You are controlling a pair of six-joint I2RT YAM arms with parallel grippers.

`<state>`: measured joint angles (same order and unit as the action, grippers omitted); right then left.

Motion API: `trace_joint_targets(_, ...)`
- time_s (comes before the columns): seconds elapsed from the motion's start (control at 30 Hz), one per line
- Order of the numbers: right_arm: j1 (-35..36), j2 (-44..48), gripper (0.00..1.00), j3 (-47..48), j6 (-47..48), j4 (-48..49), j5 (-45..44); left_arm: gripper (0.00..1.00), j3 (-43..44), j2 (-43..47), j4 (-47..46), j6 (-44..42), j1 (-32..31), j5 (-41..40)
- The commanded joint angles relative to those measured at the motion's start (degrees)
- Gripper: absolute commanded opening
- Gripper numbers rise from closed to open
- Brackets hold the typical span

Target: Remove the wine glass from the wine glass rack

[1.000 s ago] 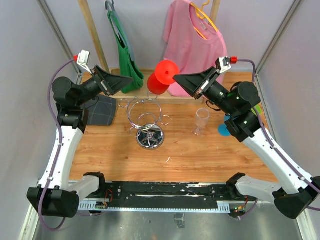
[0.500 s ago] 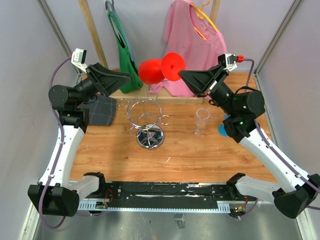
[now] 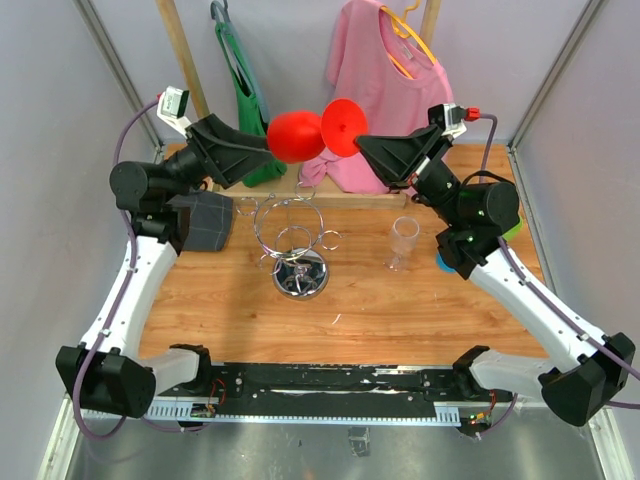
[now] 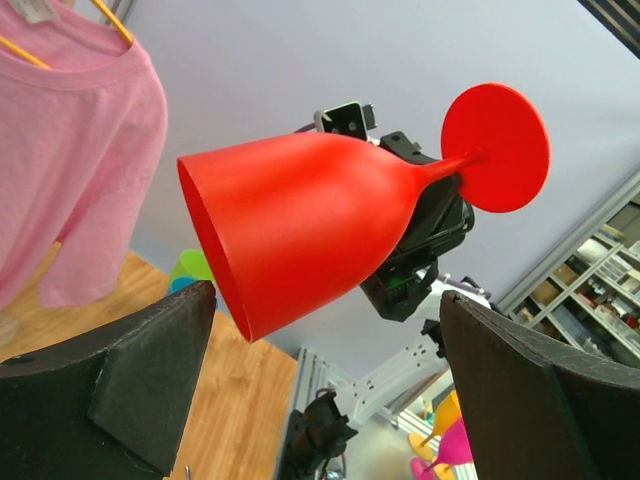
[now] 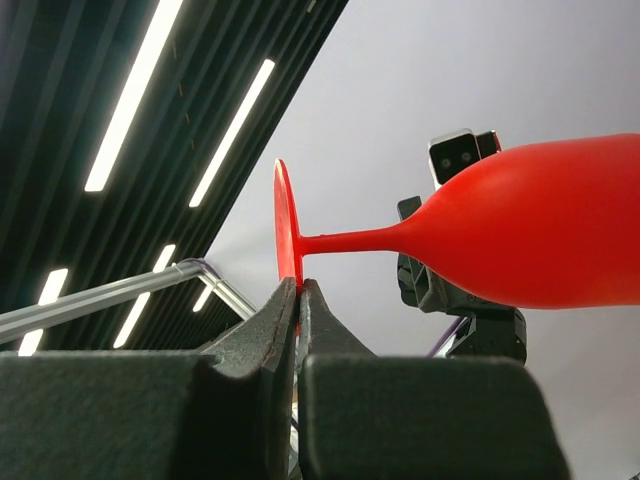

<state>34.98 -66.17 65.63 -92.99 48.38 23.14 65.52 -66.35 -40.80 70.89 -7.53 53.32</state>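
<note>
The left arm (image 3: 127, 300) and right arm (image 3: 540, 312) share white link shells and black joint housings. A purple cable (image 3: 124, 143) runs along each. The left gripper (image 3: 266, 152) and right gripper (image 3: 362, 146) are black wedges with matte, grainy jaws. A small white camera block (image 3: 174, 103) tops each wrist.

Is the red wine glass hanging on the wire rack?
No, the right pincer holds the red wine glass sideways in the air, away from the wire rack.
</note>
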Motion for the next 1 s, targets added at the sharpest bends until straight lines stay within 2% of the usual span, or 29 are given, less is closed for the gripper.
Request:
trace_joint_targets(0.0,-0.34,0.13,0.01,-0.33,-1.84,7.32,0.34,0.99,3.89,-0.97,-4.28,-0.7,-0.59,0.2)
trace_joint_targets(0.57,0.79,-3.51,0.01,-4.33,-5.27,17.58,-3.07,0.97,7.68,-1.03,-7.28,0.68,-3.1,-0.56)
trace_joint_targets(0.73,0.79,-6.11,0.01,-5.93,-7.36,23.06,-4.42,0.84,9.58,1.03,-7.04,0.4,-3.11,0.2)
trace_joint_targets(0.87,0.78,-8.42,0.01,-5.12,-8.55,24.07,-3.67,0.66,9.83,1.97,-5.93,-0.32,-3.11,0.12)
trace_joint_targets(0.97,0.79,-10.54,0.01,-4.34,-9.51,25.79,-3.38,0.55,9.1,2.63,-5.64,-0.57,-3.11,0.12)
